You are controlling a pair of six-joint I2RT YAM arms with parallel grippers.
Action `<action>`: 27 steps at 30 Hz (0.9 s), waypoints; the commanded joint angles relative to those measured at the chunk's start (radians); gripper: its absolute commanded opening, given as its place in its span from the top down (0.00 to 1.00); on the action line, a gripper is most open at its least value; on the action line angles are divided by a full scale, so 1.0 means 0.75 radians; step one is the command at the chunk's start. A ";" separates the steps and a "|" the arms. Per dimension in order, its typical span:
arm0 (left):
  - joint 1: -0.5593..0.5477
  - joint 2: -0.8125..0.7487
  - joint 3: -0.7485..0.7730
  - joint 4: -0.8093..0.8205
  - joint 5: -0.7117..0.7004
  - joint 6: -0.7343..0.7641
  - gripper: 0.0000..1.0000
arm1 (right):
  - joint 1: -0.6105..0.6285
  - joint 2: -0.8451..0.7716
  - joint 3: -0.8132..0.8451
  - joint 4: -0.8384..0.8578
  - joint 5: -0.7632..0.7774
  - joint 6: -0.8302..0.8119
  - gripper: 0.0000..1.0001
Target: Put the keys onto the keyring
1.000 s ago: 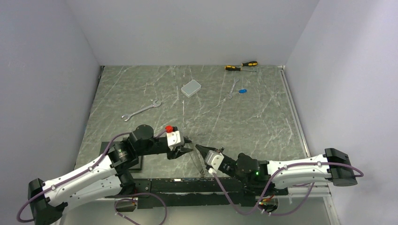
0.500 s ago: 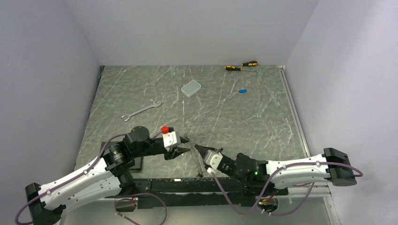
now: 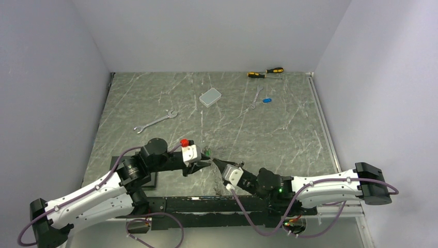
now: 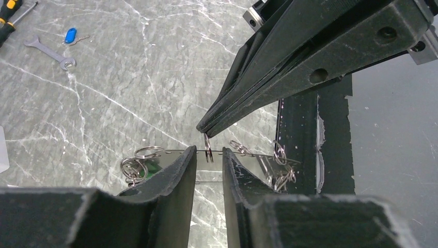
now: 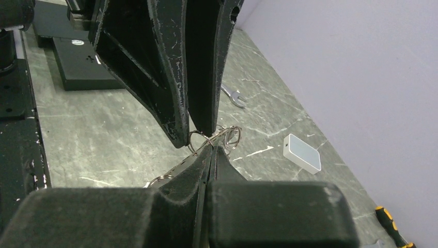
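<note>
Right gripper (image 4: 202, 128): jaws clenched, link of keyring (image 4: 235, 148) pinched at tips, above near table (image 3: 155, 98) edge. Left gripper (image 4: 209, 155): jaws narrowly parted, same link straddled, contact unclear. Green key (image 4: 143, 171) seen among rings; blue key (image 3: 266, 100) laid far right.

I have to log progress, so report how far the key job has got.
Done: a green key seems to hang among the keyring's loops already. In hand: the right gripper is shut on the keyring, and the left gripper's jaws stand open astride one loop. Left: the blue key lies far off on the table beside a wrench.
</note>
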 commanded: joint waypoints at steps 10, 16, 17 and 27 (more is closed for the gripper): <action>-0.009 0.047 0.018 0.067 0.036 -0.012 0.91 | -0.004 -0.011 0.055 0.107 -0.027 0.030 1.00; -0.008 0.050 0.030 0.046 0.033 0.011 1.00 | -0.004 -0.044 0.038 0.070 -0.084 0.046 1.00; -0.008 0.047 0.030 0.043 0.034 0.015 1.00 | -0.004 -0.058 0.031 0.060 -0.096 0.053 1.00; -0.009 -0.004 0.051 0.014 0.020 0.066 1.00 | -0.106 -0.176 0.038 -0.174 -0.360 0.199 0.68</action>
